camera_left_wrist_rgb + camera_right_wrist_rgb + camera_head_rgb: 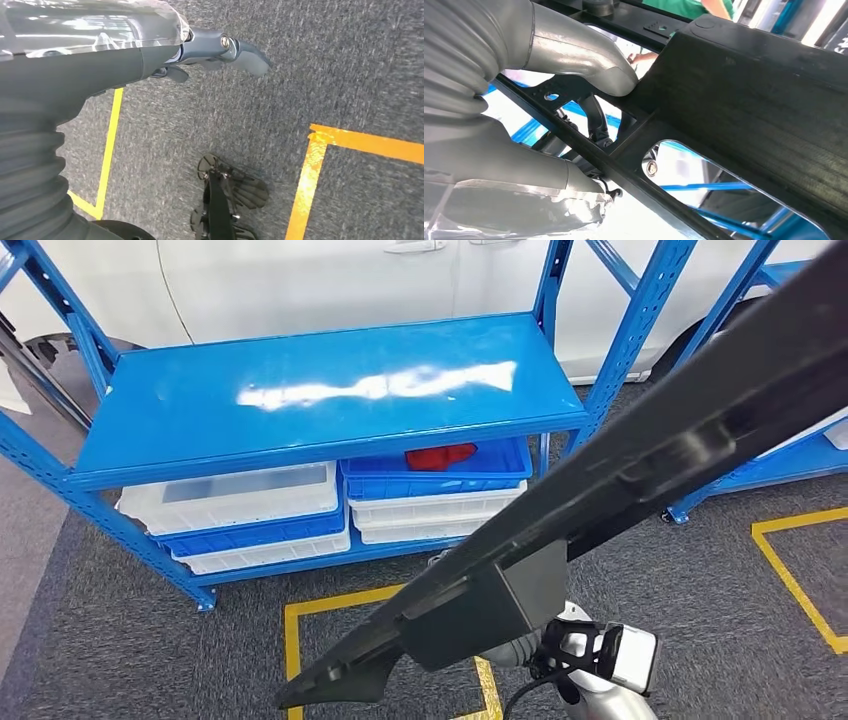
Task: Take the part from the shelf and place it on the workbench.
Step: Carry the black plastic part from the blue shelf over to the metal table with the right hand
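Observation:
A long black plastic part (pixel 640 460) runs slantwise across the head view, from low centre to the upper right corner. In the right wrist view my right hand (pixel 499 150) grips this black part (pixel 749 100), the thick thumb (pixel 584 60) pressed over one of its ribs and the fingers under another bar. My right arm's silver wrist (pixel 610 660) shows below the part in the head view. My left hand (pixel 200 55) hangs above the grey carpet, its fingers sticking out and nothing in it.
A blue steel shelf (pixel 330 390) stands straight ahead with a bare top board. Below it are white bins (pixel 240 495) and a blue bin (pixel 490 475) holding a red piece (pixel 440 455). Yellow tape (pixel 292 640) marks the carpet. A white car (pixel 300 280) is behind, another rack (pixel 790 460) to the right.

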